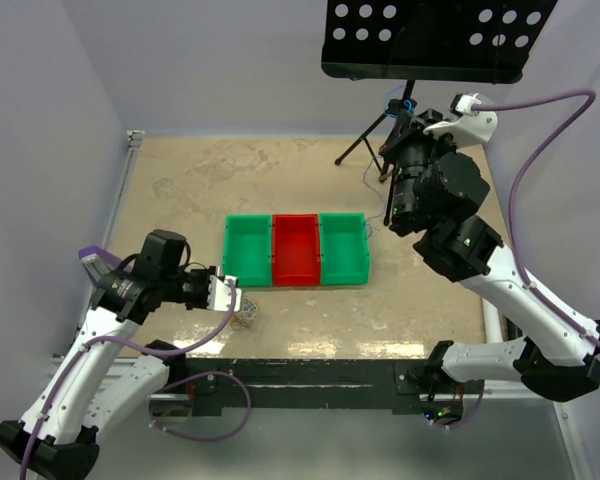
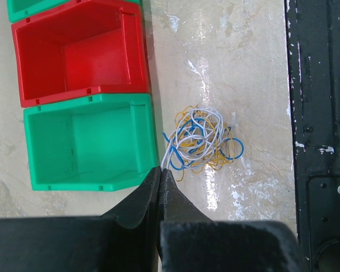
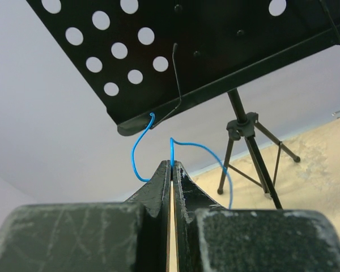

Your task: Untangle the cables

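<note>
R fingers (image 3: 158, 182) on blue cable (image 3: 171, 153) (L fingers (image 2: 149, 191) together beside cable tangle (image 2: 201, 139))

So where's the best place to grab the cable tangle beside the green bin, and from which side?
The two whitish strands running straight out of the tangle toward the green bin's corner: they stand clear of the yellow and blue loops. Come in low from that side, jaws across them. The left gripper looks shut on them there. The right gripper holds a blue cable aloft.
</note>
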Available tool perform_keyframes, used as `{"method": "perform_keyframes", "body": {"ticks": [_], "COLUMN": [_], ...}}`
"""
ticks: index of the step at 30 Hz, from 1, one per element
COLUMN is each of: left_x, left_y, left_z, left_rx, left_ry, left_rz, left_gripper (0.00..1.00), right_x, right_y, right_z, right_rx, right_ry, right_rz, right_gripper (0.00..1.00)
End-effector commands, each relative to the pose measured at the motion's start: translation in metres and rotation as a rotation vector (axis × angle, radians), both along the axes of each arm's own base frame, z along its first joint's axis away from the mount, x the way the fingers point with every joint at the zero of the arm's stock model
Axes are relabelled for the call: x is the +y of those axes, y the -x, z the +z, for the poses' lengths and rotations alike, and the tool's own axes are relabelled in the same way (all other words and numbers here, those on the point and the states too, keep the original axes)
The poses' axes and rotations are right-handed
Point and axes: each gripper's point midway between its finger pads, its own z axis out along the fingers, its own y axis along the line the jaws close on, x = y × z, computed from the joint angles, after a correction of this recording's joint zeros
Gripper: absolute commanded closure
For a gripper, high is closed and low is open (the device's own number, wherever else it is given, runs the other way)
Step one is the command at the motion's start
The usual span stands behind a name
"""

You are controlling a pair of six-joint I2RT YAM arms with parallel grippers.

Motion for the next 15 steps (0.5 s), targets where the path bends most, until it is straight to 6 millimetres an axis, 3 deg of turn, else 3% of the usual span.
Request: {"method": "perform_keyframes", "body": {"ticks": [1,8,15], "left_x": [-0.002,0.0,0.001], "left_y": [0.001,0.002,0.002], "left_z": [0.001,-0.002,-0.003], "left_rx": [-0.015,-0.014,-0.018], "left_ry": [0.01,0.0,-0.005], "left_rz": [-0.022,-0.021,-0.025], "left_gripper": [1.0,1.0,1.0], "right_x": [-0.001,0.01,0.027], "right_y": [0.002,-0.003,-0.012], "right_z": [0.023,0.021,0.0], "right_rx": [-0.047,-0.047,-0.017], "right_ry": [-0.023,-0.015,-0.001], "right_rz": [0.022,0.047,0.08], "right_gripper": [1.0,1.0,1.0]}}
